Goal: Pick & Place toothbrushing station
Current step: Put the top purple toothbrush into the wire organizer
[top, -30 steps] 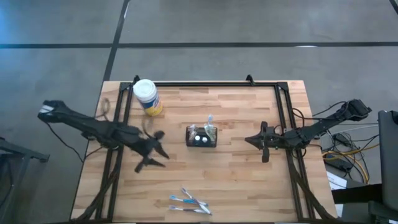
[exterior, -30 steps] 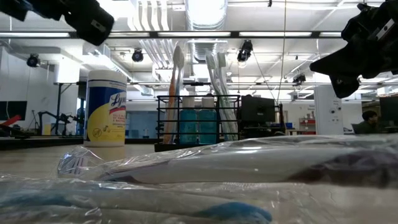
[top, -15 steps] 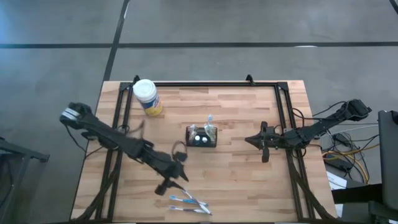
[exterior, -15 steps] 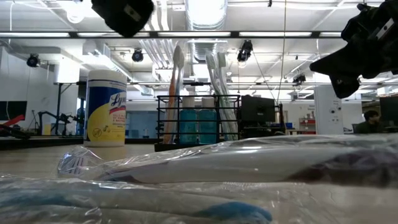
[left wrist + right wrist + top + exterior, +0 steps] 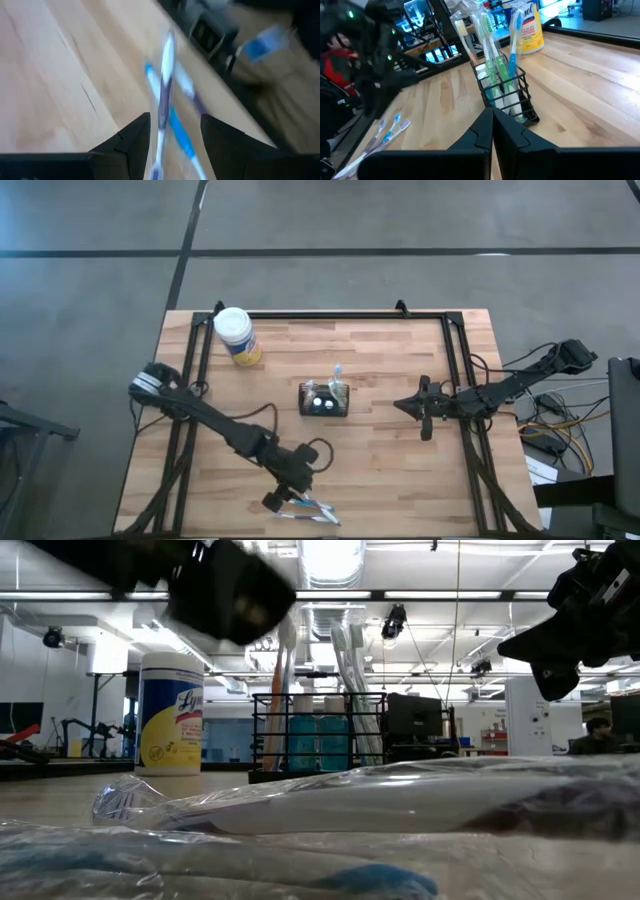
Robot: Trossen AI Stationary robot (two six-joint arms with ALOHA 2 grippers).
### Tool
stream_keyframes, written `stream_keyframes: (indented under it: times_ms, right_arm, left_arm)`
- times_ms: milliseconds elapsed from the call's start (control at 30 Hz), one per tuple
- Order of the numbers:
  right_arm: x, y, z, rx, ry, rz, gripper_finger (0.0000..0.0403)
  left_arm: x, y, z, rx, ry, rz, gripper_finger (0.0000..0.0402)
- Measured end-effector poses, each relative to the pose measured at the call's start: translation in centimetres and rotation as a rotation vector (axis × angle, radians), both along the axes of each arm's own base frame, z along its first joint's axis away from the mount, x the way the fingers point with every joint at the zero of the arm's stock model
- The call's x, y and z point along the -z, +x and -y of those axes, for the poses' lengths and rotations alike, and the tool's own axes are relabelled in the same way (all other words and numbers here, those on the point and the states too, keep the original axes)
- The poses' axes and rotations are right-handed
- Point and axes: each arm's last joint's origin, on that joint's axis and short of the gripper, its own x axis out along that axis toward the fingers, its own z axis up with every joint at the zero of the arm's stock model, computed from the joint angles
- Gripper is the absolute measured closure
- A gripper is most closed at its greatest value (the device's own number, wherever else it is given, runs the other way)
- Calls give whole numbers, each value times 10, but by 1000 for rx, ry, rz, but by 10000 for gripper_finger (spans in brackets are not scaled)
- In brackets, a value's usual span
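My left gripper [image 5: 287,498] is open, right over the wrapped toothbrushes [image 5: 305,504] at the near edge of the table [image 5: 400,470], with nothing in it. My right gripper [image 5: 421,408] is shut tight and empty, waiting on the right side. The toothbrushing station [image 5: 325,399] stands in the middle of the table with brushes sticking up. The yellow tub [image 5: 238,336] stands far away on the left.

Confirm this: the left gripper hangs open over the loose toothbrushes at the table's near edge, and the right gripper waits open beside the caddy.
One slip: the right gripper is shut, as the right wrist view shows. The left gripper is open over the loose toothbrushes, with the caddy mid-table.
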Motion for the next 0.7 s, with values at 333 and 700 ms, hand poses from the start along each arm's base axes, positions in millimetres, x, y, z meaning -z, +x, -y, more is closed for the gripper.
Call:
stream_keyframes:
  times_ms: [333,700]
  right_arm:
    - [0,0,0,8,41,6,394]
    - [0,0,1,31,60,11,394]
  left_arm:
    - [39,8,17,26,104,-88,222]
    - [61,10,16,-4,296,-101,222]
